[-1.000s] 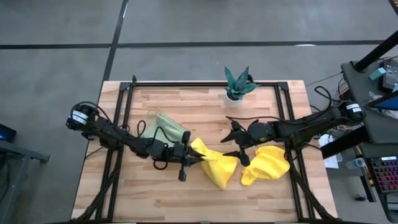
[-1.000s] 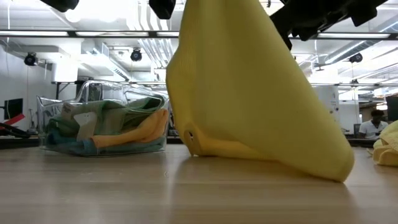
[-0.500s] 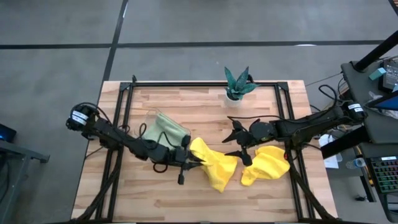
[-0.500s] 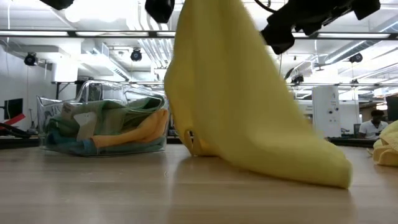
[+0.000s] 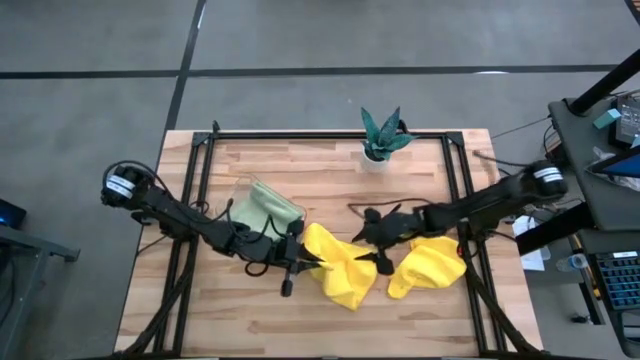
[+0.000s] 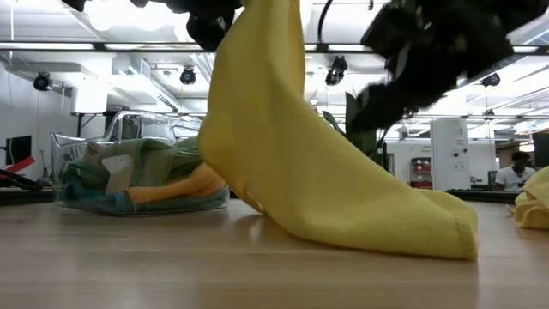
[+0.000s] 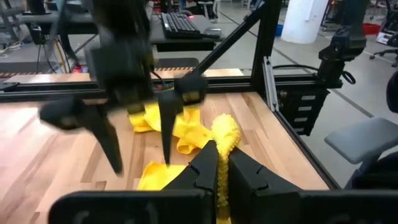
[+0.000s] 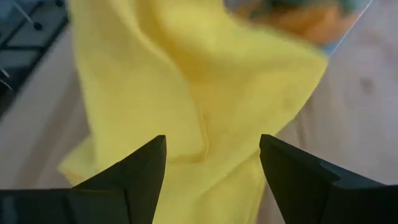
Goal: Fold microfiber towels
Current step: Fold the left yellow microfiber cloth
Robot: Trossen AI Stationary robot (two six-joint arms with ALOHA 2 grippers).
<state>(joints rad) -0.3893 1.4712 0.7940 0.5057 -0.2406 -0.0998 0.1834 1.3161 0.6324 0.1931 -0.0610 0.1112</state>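
Yellow towel [image 5: 342, 275] is pinched unfolded in the closed left gripper [image 5: 312, 258], the part-open right gripper [image 5: 372, 248] just beside it, folding barely begun.

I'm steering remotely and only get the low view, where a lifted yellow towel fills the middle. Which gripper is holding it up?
Observer: The left gripper is shut on a corner of the yellow towel; its wrist view shows the cloth pinched between the fingers.
Operator: And the dark arm blurred at the upper right of my picture?
Observer: That is the right gripper, open and touching nothing; its wrist view shows the towel just ahead of it.
Operator: Is that yellow scrap at my right edge part of the same towel?
Observer: No. From above it is a second yellow towel, crumpled on the table to the right, apart from the held one.
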